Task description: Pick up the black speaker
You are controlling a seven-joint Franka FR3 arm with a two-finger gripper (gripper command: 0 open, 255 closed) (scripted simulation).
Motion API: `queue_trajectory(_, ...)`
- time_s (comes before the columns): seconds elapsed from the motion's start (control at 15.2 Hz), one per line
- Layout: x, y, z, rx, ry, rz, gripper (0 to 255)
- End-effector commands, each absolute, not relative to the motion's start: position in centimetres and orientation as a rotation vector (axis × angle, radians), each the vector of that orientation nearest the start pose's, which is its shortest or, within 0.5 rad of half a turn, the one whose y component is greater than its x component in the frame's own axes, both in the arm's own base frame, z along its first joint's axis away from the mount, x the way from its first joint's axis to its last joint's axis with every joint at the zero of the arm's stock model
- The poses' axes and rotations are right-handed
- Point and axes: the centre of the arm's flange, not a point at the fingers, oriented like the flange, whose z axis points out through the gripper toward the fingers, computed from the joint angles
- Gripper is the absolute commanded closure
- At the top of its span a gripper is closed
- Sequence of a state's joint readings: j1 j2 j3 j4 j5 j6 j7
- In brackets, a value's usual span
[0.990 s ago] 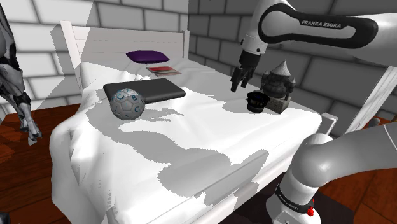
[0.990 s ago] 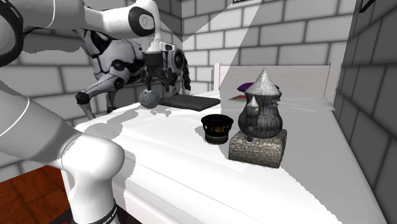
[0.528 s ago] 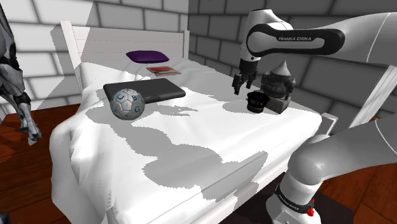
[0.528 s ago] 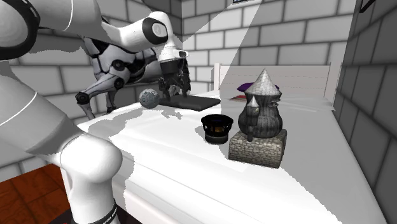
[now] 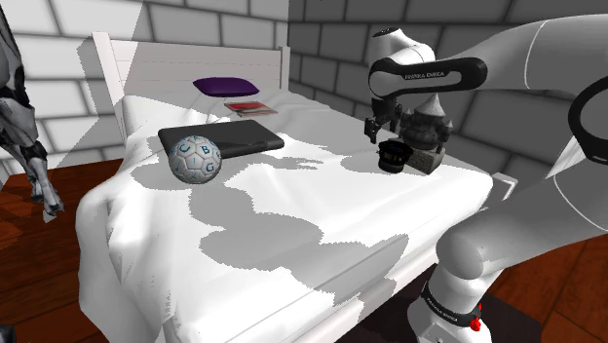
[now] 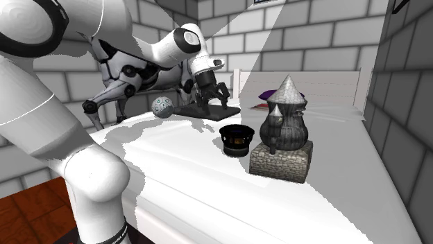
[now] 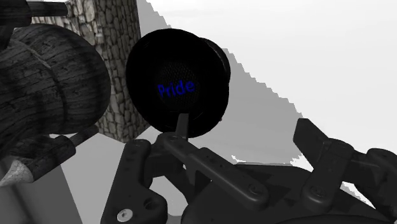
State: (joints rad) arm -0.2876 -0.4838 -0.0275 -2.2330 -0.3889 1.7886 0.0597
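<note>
Found the gripper (image 5: 375, 133) (image 6: 210, 104) (image 7: 246, 127) poised low over the white bed (image 5: 292, 229), with its two black fingers (image 7: 183, 124) spread apart and clasping nothing.

Spotted the black speaker (image 5: 394, 154) (image 6: 236, 138) (image 7: 178, 83) just ahead of the fingertips, near them but untouched. Placed it outside the gap, closer to one finger than the other, standing upright on the sheet. Made it out as a short, round, drum-like body, black all over, with a flared rim at the top. Read the word "Pride" in blue across a fine mesh face turned toward the gripper.

Noted a grey ornament (image 5: 425, 127) (image 6: 283, 125) (image 7: 57, 76) right beside the speaker, on its far side from the gripper. Described it as a dark bulbous body with a pointed cap, seated on a rough stone block. Could not tell whether touching the speaker or merely close.

Found, well away on the gripper's other side, a flat dark slab (image 5: 222, 138) lying on the sheet, with a blue-and-white patterned ball (image 5: 195, 159) at its edge. Saw beyond those a small stack of red books (image 5: 247, 107) and a purple cushion (image 5: 225, 87) near the white headboard (image 5: 185, 60).

Marked, farthest out and off the bed, a white-and-dark robot figure (image 6: 125, 73) against grey block walls.
</note>
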Motion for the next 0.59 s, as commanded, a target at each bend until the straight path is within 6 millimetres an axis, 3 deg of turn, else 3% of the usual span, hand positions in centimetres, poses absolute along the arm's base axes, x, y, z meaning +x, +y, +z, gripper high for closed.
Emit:
queue_trajectory(0.0,38.3,-18.0,56.1,-3.515,0.597,0.051,0)
queue_trajectory(0.53,38.3,-18.4,52.4,-3.523,0.614,0.059,0)
